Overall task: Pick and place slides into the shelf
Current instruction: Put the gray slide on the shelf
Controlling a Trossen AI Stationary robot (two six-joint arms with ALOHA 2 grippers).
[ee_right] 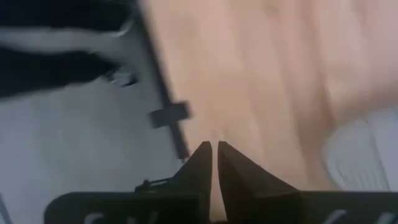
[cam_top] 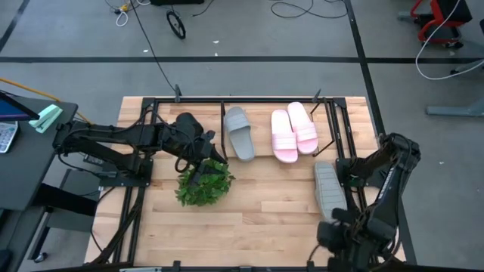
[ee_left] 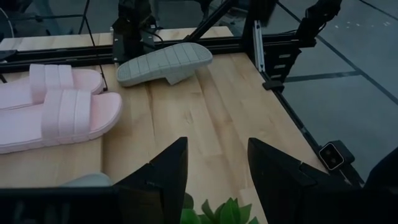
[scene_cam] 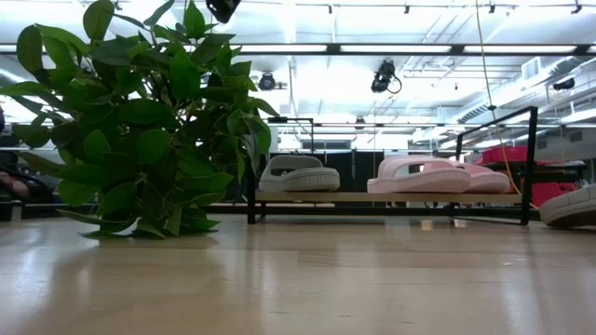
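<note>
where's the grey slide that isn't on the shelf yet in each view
High view: the loose grey slide lies on the table's right side, below the pink slides.
Low view: only its end shows at the right edge, right of the shelf.
Left wrist view: sole-up on the table, beyond the pink slides.
Right wrist view: a pale blurred shape at the right edge, probably it.
Shared landmark: the pink slides.

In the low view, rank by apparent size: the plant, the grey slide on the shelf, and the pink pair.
1. Green leafy plant, by far the largest, though it stands nearest the camera, so that inflates it.
2. Pink slides, taken as a pair.
3. Grey slide on the shelf; one pink slide alone looks about alike.
</note>
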